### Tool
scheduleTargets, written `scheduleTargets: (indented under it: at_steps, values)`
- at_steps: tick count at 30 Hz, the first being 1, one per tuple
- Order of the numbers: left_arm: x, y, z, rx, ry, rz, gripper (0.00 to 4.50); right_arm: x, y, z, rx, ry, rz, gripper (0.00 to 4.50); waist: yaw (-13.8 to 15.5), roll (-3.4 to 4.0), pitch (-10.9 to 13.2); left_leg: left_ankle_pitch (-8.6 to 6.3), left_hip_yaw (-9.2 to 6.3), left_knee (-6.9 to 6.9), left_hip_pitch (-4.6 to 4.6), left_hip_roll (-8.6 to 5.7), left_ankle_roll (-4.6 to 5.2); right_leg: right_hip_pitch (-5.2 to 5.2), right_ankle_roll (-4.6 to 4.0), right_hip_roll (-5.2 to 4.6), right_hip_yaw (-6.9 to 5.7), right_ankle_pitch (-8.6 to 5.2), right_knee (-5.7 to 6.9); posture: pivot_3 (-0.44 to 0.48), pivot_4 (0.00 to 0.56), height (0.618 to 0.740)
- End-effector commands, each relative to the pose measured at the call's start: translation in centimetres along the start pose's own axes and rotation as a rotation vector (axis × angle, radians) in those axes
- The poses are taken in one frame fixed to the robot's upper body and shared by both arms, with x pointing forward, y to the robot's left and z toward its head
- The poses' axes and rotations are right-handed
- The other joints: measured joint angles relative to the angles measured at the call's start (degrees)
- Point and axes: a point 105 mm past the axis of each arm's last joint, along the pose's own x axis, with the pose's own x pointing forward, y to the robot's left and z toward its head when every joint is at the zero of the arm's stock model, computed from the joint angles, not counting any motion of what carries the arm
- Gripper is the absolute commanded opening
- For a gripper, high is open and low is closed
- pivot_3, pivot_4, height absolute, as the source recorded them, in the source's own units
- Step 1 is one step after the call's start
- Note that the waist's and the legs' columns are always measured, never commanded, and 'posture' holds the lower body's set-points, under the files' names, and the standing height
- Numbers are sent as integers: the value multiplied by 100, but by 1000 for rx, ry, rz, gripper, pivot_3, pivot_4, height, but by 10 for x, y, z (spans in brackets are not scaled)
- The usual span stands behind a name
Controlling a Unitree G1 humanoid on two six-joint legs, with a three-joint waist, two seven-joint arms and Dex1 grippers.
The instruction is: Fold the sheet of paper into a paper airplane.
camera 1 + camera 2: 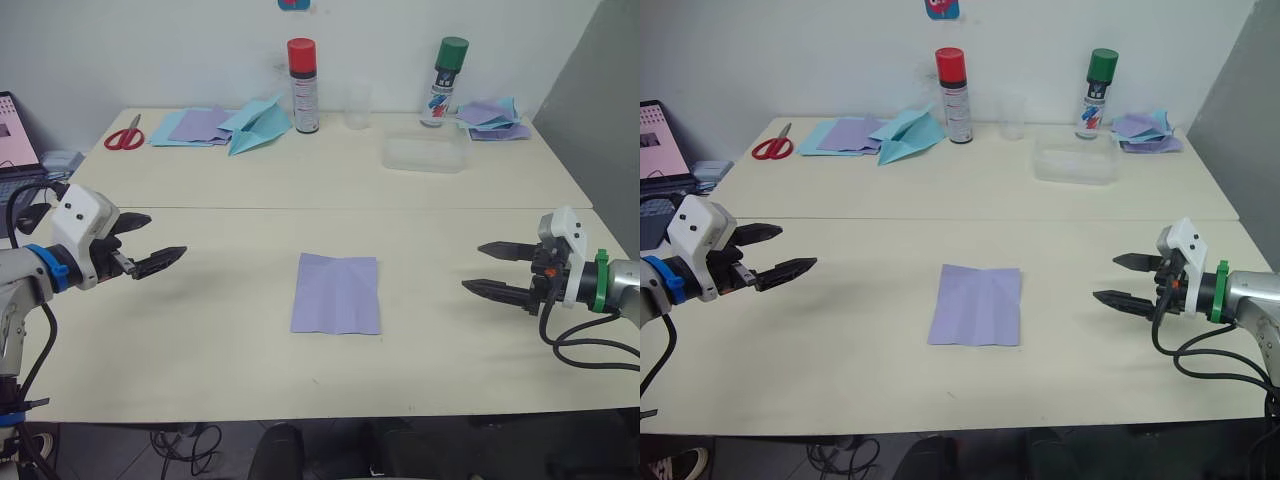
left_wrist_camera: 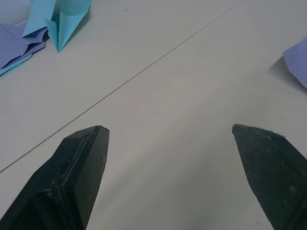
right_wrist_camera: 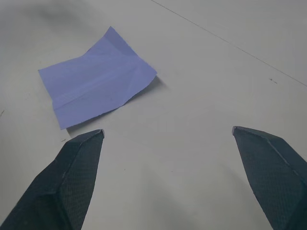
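The sheet of paper (image 1: 337, 293) is a creased lavender near-square lying flat in the middle of the near table; it also shows in the right wrist view (image 3: 96, 79), and one corner of it (image 2: 297, 60) in the left wrist view. My left gripper (image 1: 165, 240) hovers open well to its left, fingers pointing toward it. Well off to the sheet's right, my right gripper (image 1: 487, 268) is open too, with nothing between its fingers. Neither gripper touches the sheet.
On the far table lie red scissors (image 1: 125, 135), a pile of blue and lavender papers (image 1: 195, 127) and a light-blue paper airplane (image 1: 258, 124). Behind stand a red-capped can (image 1: 303, 84), a green-capped can (image 1: 445, 82), a clear tray (image 1: 426, 154) and more papers (image 1: 492, 116). A laptop (image 1: 15, 135) sits left.
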Motion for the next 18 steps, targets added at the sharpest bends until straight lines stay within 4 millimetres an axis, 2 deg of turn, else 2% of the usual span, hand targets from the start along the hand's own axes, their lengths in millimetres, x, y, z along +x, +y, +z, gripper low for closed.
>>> scheduleTargets:
  at_steps: [1, 13, 18]
  values:
    - [-5, 4, 5, 39, -8, 15, 4500, -7, -3, 14, -51, -30, -27, 4482, 0, 0, 0, 0, 0, 0, 0, 0, 0, 0, 0, 0, 0, 0, 0, 0, 150, 740]
    - [-8, 8, 5, -10, -24, 14, 4500, -7, -4, 11, -51, -19, -25, 4482, 0, 0, 0, 0, 0, 2, 0, -1, 0, 0, 0, 0, -1, 0, 2, 0, 150, 740]
    - [-7, 3, 7, -33, -37, -19, 4500, -8, -4, 10, -51, -8, -25, 4482, 1, 0, 0, 0, 0, 4, 0, -1, 0, 1, 0, 0, -1, 0, 2, 0, 150, 740]
